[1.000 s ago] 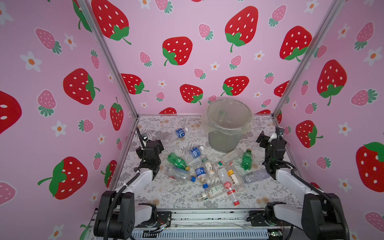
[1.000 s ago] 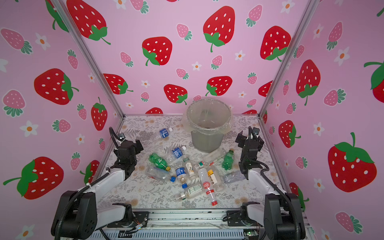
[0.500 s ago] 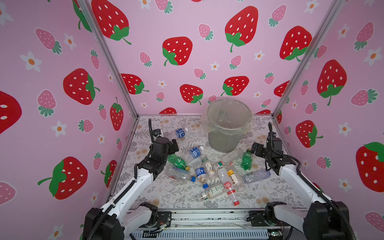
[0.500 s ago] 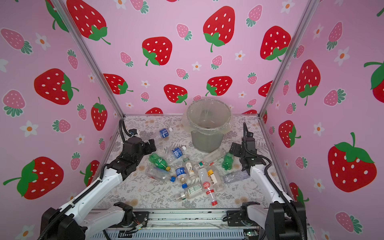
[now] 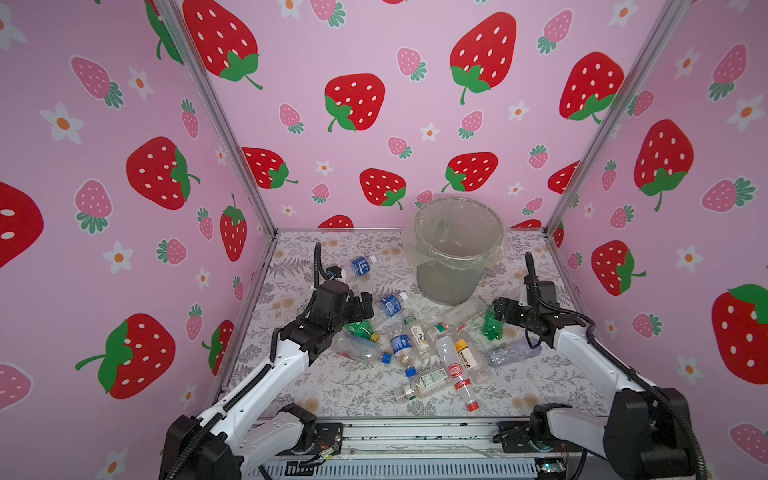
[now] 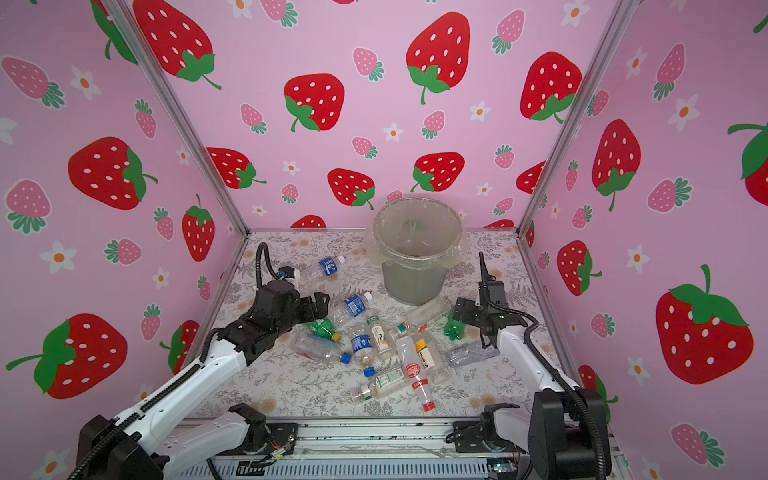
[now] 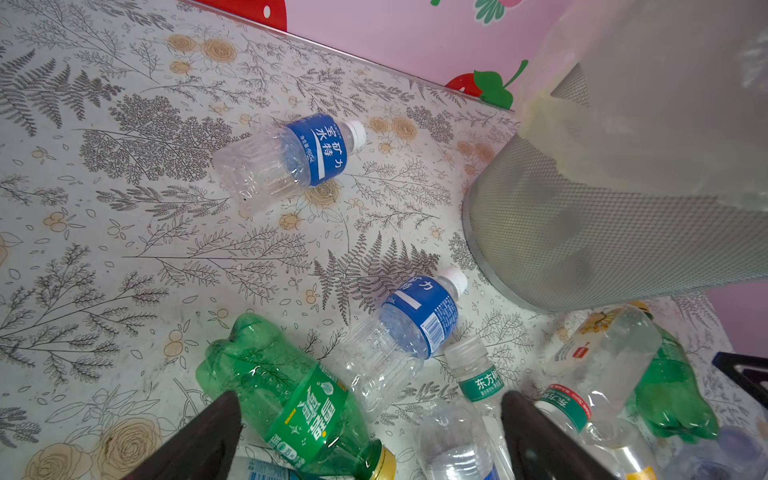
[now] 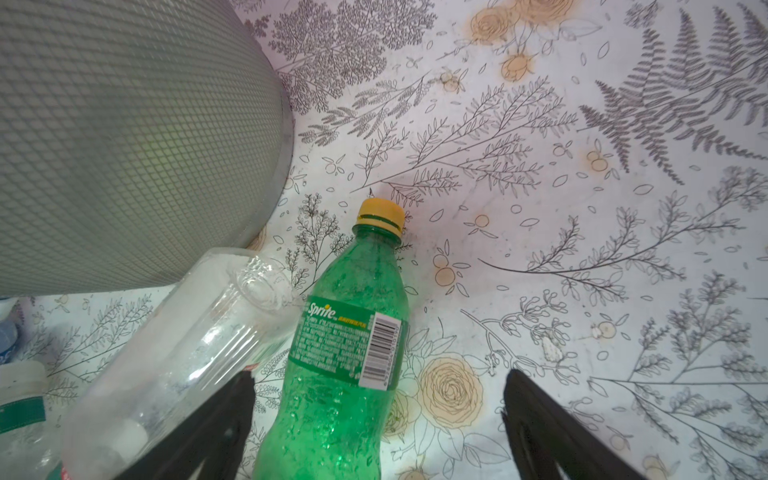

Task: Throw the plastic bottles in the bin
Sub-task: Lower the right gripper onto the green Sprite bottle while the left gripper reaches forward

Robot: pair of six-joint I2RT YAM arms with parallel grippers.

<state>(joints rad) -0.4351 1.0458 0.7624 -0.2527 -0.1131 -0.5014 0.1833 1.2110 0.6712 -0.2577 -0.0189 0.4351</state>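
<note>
A robotics test cell of a lab is shown, not a lived-in room. The space is closed in on 3 sides by panels printed with pink strawberry wallpaper and framed by bare aluminium posts. The counter is covered with a printed floral sheet. The left arm and the right arm, both white and black, are mounted on a slotted aluminium rail along the front edge, where wiring is left exposed.
</note>
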